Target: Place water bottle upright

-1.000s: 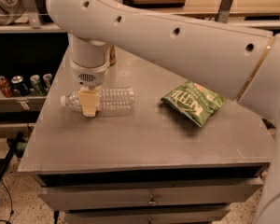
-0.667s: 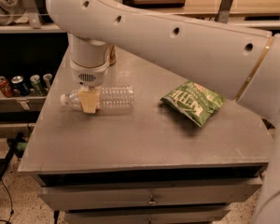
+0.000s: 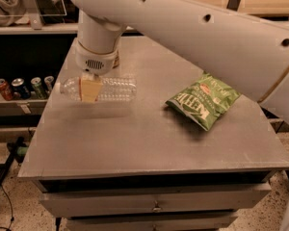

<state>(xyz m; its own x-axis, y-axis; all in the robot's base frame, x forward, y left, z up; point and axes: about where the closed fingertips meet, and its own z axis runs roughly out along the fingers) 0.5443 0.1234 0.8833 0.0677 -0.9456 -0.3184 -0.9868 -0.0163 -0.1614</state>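
The gripper point(image 3: 90, 87) hangs at a tilt from the pale wrist point(image 3: 96, 57) and is clamped across the water bottle point(image 3: 117, 87), one tan finger point(image 3: 90, 91) crossing the near side of it while the other is hidden behind the plastic. The bottle lies on its side in that grasp, its neck end poking out past the gripper toward the shelf side and its ribbed body stretching the other way. A soft shadow on the table point(image 3: 135, 143) just below suggests it is held slightly clear of the surface. The step in hand looks like the grasp and first lift, with the uprighting itself not yet done. The next move would call for turning the wrist so the base points down, then lowering until the base sits flat before letting go. A light, slippery bottle gripped near its neck may swing or slide as it turns. Well away from the gripper, beyond the bottle's base end, lies a green chip bag point(image 3: 202, 100), far enough not to interfere. On the opposite side, lower than the tabletop, a row of cans point(image 3: 21, 86) stands on a dark shelf. The big white arm point(image 3: 197, 28) blocks much of the table's far edge, and the bottle's cap and label are hard to make out
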